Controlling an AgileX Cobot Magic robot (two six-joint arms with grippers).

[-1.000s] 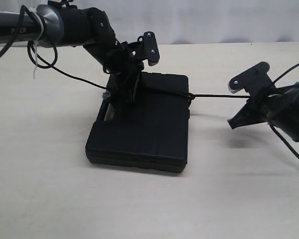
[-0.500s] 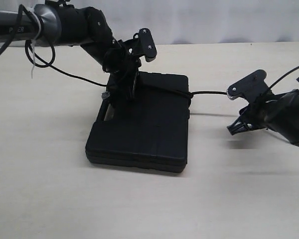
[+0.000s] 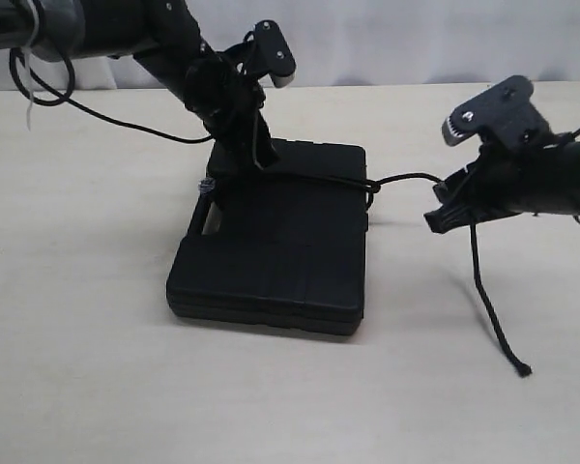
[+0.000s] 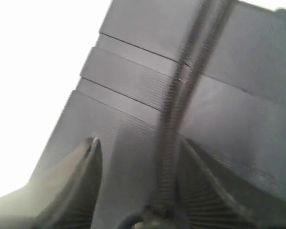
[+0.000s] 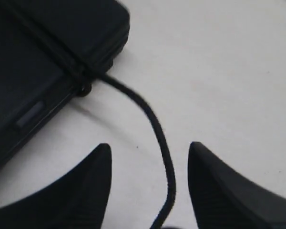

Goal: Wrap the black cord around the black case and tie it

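Left gripper (image 4: 139, 152) and right gripper (image 5: 150, 152) have both opened partway, dropping the cord (image 5: 157, 127) slack between their jaws; the case (image 3: 280, 242) looks tied.

Table: we see a pale beige flat tabletop (image 3: 97, 387) filling near, left and right.
Backdrop: we see a whitish plain backdrop (image 3: 396, 39) along the far edge.
Light: soft and even.

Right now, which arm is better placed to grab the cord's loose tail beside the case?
Right, likely. The black cord runs from the knot at the black case's edge between the right gripper's open jaws, tail hanging below it. The left gripper hovers over the case's far end.
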